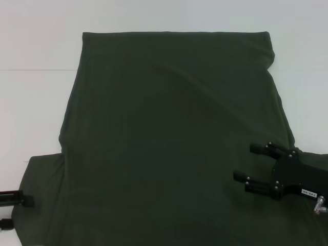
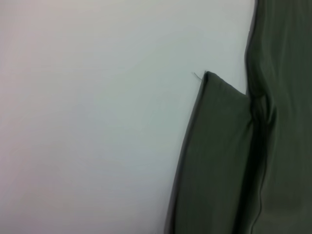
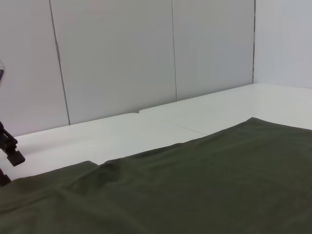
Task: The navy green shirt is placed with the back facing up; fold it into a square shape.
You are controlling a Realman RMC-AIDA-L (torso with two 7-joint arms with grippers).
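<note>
Looking down from the head camera, I count one dark olive green shirt [image 1: 169, 138] spread flat, plain side up, filling the white table [image 1: 36, 102] from 12 to 6 o'clock. My right gripper [image 1: 253, 168] sits over its edge at 4 o'clock, two fingers spread apart, holding nothing. My left gripper [image 1: 18, 205] is at 8 o'clock beside one sleeve [image 2: 219, 161]; I cannot tell its state.

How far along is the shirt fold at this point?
Nothing looks folded yet: the large dark olive-green cloth T-shirt lies spread flat on the white table, plain side up. In hand: the right gripper sits open over its right edge; the left gripper waits by the left sleeve. Every fold remains.
</note>
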